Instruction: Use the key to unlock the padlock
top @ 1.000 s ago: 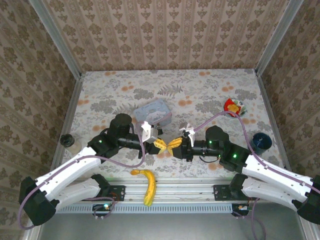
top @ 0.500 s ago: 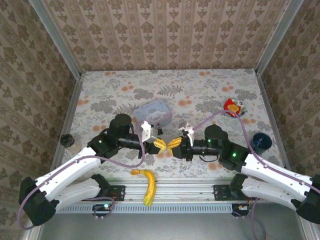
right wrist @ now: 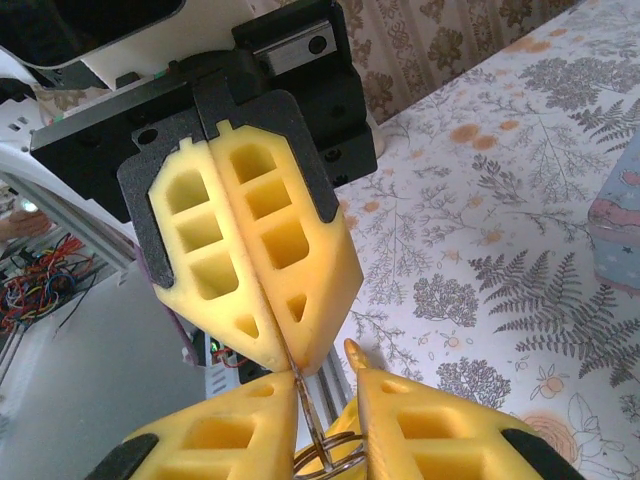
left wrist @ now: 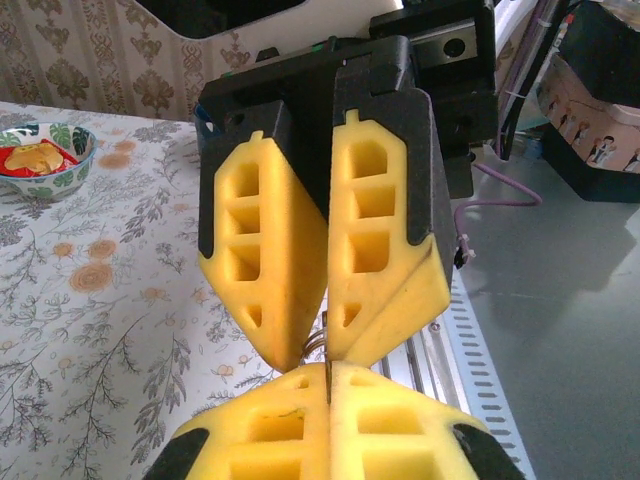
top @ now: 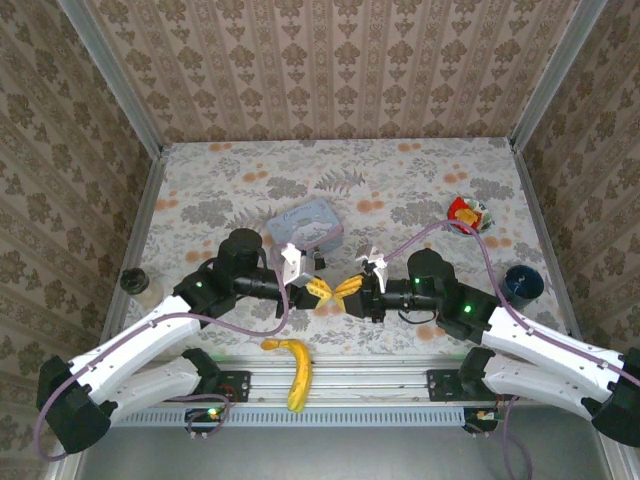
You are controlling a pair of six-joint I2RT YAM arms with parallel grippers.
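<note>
From above, your left gripper (top: 318,290) and right gripper (top: 348,290) meet tip to tip near the front of the table (top: 420,180), just on your side of the pale blue tin (top: 306,222). The small dark padlock lies at the front edge of the tin.

In the left wrist view, your left fingers (left wrist: 260,440) are pressed flat together. A thin sliver of the key (left wrist: 322,350) pokes out of their seam towards the right gripper facing them. That hand is fully closed on the key.

In the right wrist view, the right fingers (right wrist: 440,430) stand a narrow slot apart, and the key's wire ring sits in that slot — whether the pads actually bite it, I cannot tell.

The risk is in the handover. If you release the left before the right has a firm pinch, the key will likely drop to the table. A ring alone is a loose hold, so the blade could swing and refuse to line up with a keyhole. If you pull apart with both hands clamped, the key may twist or slip.
</note>
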